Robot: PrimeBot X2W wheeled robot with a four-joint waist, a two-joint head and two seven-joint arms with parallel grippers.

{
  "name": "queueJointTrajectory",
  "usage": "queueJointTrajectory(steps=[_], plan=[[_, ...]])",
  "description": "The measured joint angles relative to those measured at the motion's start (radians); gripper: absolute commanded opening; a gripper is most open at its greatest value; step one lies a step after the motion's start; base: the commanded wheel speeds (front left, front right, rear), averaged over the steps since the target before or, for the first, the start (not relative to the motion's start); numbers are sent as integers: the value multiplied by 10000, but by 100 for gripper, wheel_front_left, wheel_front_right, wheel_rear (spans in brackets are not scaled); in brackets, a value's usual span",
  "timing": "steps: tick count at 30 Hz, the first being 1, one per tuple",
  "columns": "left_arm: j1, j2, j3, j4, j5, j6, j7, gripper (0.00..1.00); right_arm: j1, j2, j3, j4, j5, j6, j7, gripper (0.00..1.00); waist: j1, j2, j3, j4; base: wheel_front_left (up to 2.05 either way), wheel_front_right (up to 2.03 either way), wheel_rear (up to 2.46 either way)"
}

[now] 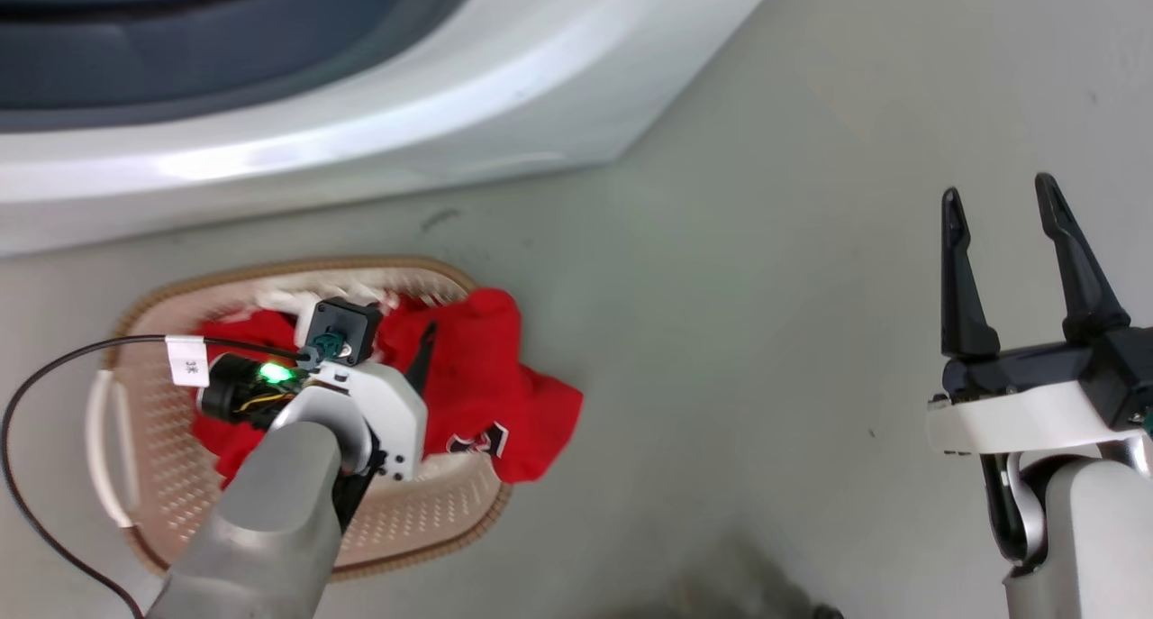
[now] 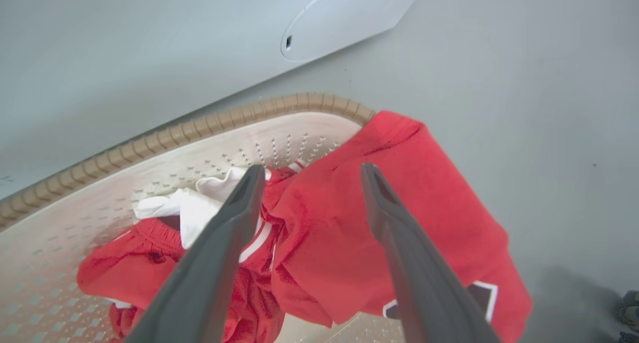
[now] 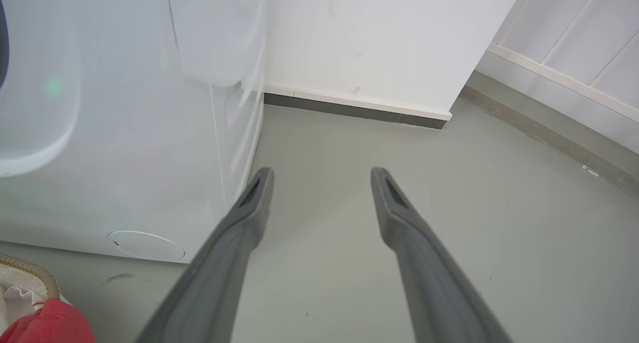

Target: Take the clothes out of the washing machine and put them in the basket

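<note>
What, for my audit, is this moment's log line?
left hand open above clothes | clothes in basket, one over rim | right hand open, empty

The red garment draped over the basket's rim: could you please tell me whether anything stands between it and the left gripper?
Nothing visible does. The left gripper hangs open directly over the red garment, which lies partly across the basket rim.

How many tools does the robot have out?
2. The left tool hangs open above the red clothes in the basket; the right tool is open over the floor.
</note>
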Motion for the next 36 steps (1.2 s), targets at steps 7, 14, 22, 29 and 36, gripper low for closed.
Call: queueJointTrajectory(steps=[7, 14, 22, 29, 36], plan=[[957, 115, 982, -2905, 6, 77, 0, 100, 379, 0, -341, 130, -339, 0, 0, 100, -1, 0, -1485, 615, 0, 0, 0], [2268, 226, 2155, -5806, 637, 364, 0, 100, 830, 0, -476, 268, -616, 0, 0, 100, -2, 0, -2839, 1454, 0, 0, 0], [4223, 94, 3618, -8527, 1492, 867, -2, 100, 1471, 0, -468, 219, -635, 0, 0, 100, -3, 0, -4212, 2315, 0, 0, 0], [6055, -290, 4343, -10101, 2301, 1147, -2, 100, 2070, -2, -330, 180, -336, 0, 2, 100, -4, 0, -5207, 2734, 0, 0, 0], [7303, -652, 4815, -10709, 2801, 1337, -2, 100, 2590, -2, -217, -4, 35, 0, 0, 100, -3, 1, -5947, 2772, 0, 0, 0]])
